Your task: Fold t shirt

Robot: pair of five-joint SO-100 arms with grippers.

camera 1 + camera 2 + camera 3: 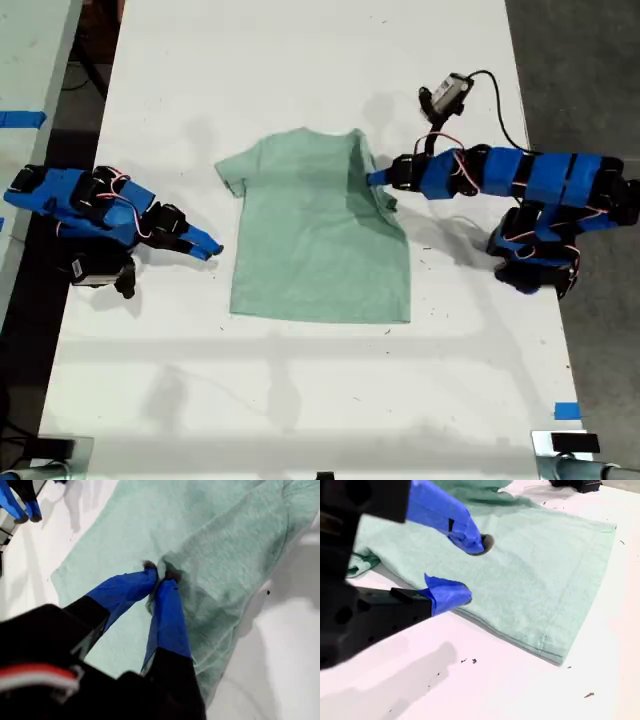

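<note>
A mint-green t shirt lies mid-bench, one sleeve side already folded inward. The first end effector pinches a bunch of cloth at that fold; the second end effector hovers with jaws apart just beside the opposite edge. The small pinch could slip during dragging, undoing the fold.

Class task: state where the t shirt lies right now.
In the exterior view the t shirt lies flat mid-table between both arms, my first gripper pinching its exterior view's right side.
</note>
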